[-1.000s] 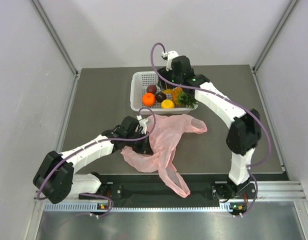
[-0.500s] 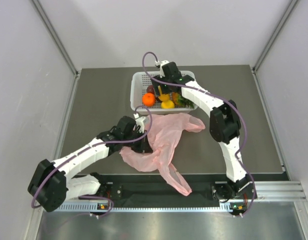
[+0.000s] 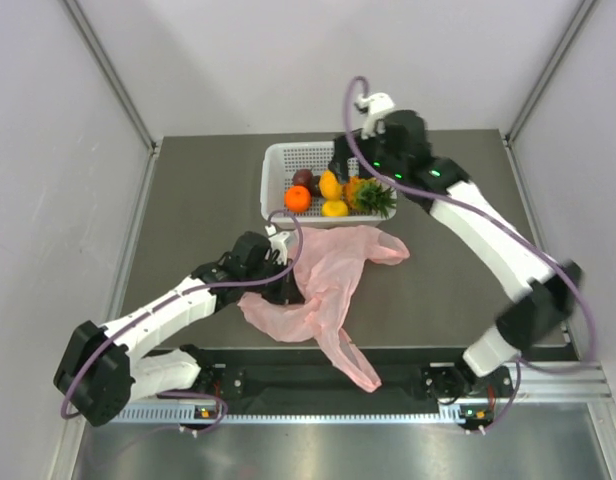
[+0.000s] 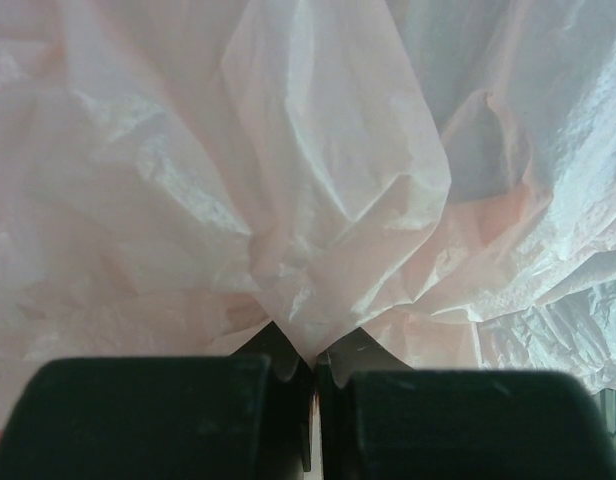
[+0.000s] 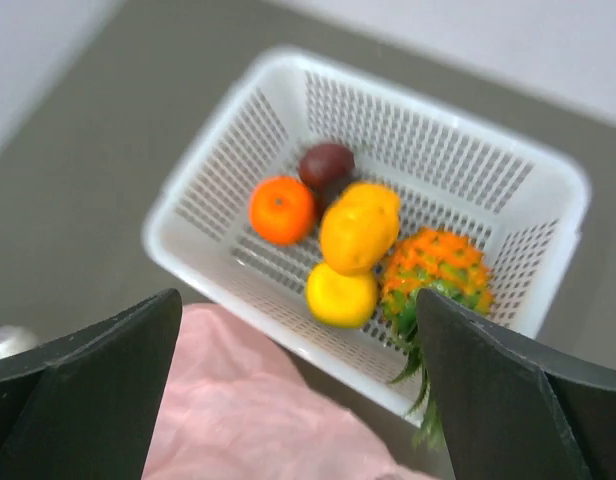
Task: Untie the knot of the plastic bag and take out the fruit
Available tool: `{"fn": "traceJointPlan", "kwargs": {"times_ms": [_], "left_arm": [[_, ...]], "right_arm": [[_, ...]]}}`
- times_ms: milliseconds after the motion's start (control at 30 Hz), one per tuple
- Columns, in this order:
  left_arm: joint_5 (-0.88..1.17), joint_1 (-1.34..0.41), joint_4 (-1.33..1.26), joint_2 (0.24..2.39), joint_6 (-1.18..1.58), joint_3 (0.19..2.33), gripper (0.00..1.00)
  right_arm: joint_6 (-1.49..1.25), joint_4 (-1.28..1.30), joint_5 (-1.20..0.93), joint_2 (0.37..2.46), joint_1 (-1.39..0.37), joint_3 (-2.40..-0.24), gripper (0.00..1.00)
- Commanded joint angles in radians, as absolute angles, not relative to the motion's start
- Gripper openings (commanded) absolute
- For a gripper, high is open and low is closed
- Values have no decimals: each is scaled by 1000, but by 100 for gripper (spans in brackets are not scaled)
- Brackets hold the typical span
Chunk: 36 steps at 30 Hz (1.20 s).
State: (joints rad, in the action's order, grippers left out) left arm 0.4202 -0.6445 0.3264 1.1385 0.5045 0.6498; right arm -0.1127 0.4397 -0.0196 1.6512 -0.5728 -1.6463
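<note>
The bag (image 3: pixel 333 270) lies crumpled and flat at the middle of the bench (image 3: pixel 198 210), towards the near edge. One handle strip (image 3: pixel 354 366) trails over that edge. The left pincer (image 4: pixel 313 368) is clenched on a fold at the bag's left side, and the pink plastic bunches upward from between its fingers (image 4: pixel 158 415).

Beyond the bag, a white basket (image 5: pixel 238 110) stands at the middle of the far edge, its near rim just beside the plastic. All the fruit is inside it: an orange (image 5: pixel 281 210), two dark ones, two yellow ones (image 5: pixel 358 228) touching each other, and a pineapple (image 5: pixel 433 265) whose green crown points over the near rim. The right pincer (image 5: pixel 296 320) hangs above the basket, released, its fingers (image 5: pixel 98 390) spread wide with nothing between them.
</note>
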Motion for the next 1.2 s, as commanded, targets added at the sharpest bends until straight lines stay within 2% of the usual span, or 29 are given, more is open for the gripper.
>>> {"fn": "traceJointPlan", "kwargs": {"times_ms": [0, 300, 667, 900, 1167], "left_arm": [[390, -649, 307, 1091, 508, 689, 0], [376, -649, 319, 1074, 477, 758, 0], [431, -649, 316, 1098, 450, 805, 0], [431, -649, 330, 1103, 442, 838, 0], [429, -649, 342, 1083, 439, 856, 0]], "right_arm": [[-133, 354, -43, 1388, -563, -1537, 100], [-140, 446, 64, 910, -564, -1267, 100], [-193, 623, 91, 496, -563, -1232, 100], [-193, 630, 86, 430, -563, -1227, 100], [-195, 649, 110, 462, -563, -1249, 100]]}}
